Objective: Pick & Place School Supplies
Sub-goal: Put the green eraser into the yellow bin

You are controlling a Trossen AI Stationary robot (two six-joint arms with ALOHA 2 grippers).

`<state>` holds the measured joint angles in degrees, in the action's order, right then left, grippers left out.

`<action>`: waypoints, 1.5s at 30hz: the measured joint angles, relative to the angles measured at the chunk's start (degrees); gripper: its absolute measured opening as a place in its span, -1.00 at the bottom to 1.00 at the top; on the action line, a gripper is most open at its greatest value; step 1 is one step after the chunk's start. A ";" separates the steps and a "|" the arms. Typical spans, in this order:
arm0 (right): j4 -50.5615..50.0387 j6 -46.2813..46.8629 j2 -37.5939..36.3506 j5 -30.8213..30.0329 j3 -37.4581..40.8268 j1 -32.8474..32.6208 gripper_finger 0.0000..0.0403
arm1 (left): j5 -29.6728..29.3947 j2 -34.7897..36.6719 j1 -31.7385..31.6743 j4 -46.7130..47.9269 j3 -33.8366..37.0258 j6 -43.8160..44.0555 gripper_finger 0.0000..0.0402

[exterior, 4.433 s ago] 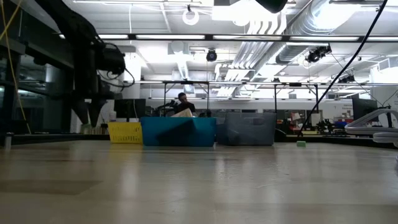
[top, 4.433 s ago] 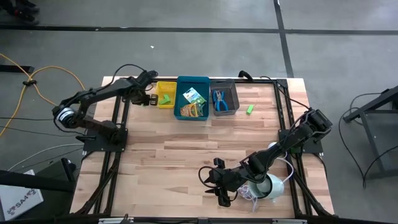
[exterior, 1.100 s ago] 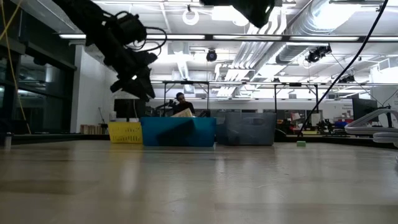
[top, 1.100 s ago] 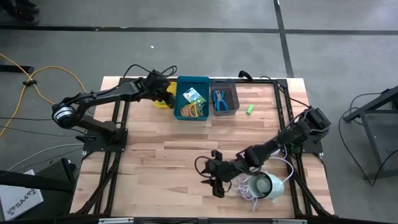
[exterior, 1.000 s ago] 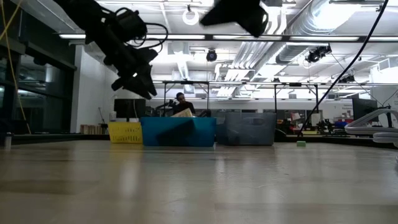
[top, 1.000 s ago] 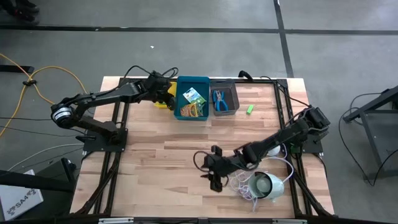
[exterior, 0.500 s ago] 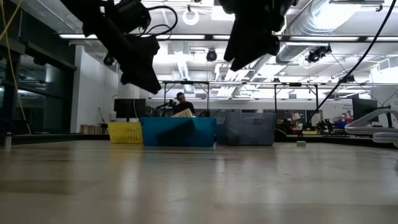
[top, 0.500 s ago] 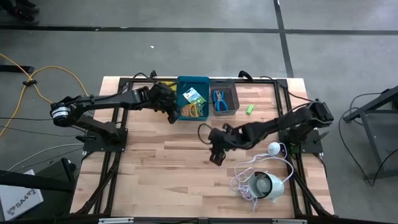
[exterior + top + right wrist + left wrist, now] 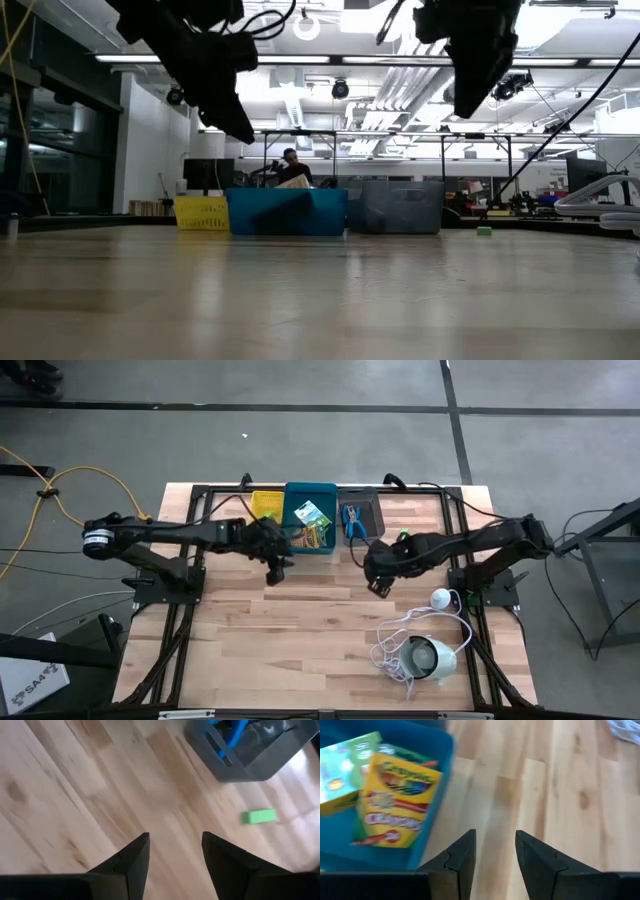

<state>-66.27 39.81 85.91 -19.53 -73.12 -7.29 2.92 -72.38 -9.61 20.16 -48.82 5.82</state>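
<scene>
A yellow crayon box and a green-and-white packet lie in the blue bin (image 9: 294,540). Blue-handled pliers (image 9: 352,518) (image 9: 235,732) lie in the grey bin (image 9: 372,510). One green piece (image 9: 259,816) lies flat on the table right of the grey bin, and its tip (image 9: 404,534) shows beside my right arm. My left gripper (image 9: 273,574) (image 9: 495,855) hovers open over bare wood just near-left of the blue bin. My right gripper (image 9: 378,584) (image 9: 175,852) hovers open over bare wood in front of the grey bin. Both are well above the table in the low view.
A yellow bin (image 9: 265,503) stands left of the blue one along the far edge. A round white device (image 9: 430,657) with a loose white cord (image 9: 395,650) and a small white ball (image 9: 440,598) lie at the near right. Bare wood spreads across the table's middle and near left.
My left gripper has swung from left of the yellow bin toward the near edge, past the blue bin's near-left corner, rolling as it went. My right gripper has swung from the near middle by the white device toward the far right, up to the grey bin, tipping downward.
</scene>
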 joint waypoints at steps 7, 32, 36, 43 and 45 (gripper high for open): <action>-5.45 -12.77 -0.18 4.47 0.02 4.57 -0.14 | 0.02 0.00 7.17 -0.45 0.00 1.50 -0.33; -9.23 -8.80 -8.13 9.56 0.02 37.28 -0.14 | -1.70 -0.02 20.23 -4.23 0.00 9.25 -0.33; -9.52 -4.42 -7.78 11.52 0.02 42.60 -0.14 | -1.71 -0.02 20.97 -4.17 0.00 9.25 -0.33; -9.09 -2.52 -7.76 13.42 0.02 47.57 -0.14 | -1.70 -0.02 21.91 -4.17 0.00 9.25 -0.33; -8.13 -2.61 -7.76 14.82 0.68 48.44 -0.14 | -1.72 -0.02 22.09 -4.16 0.00 9.24 -0.33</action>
<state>-74.40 37.20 78.15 -4.71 -72.44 41.15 1.20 -72.40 12.49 16.00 -48.82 15.06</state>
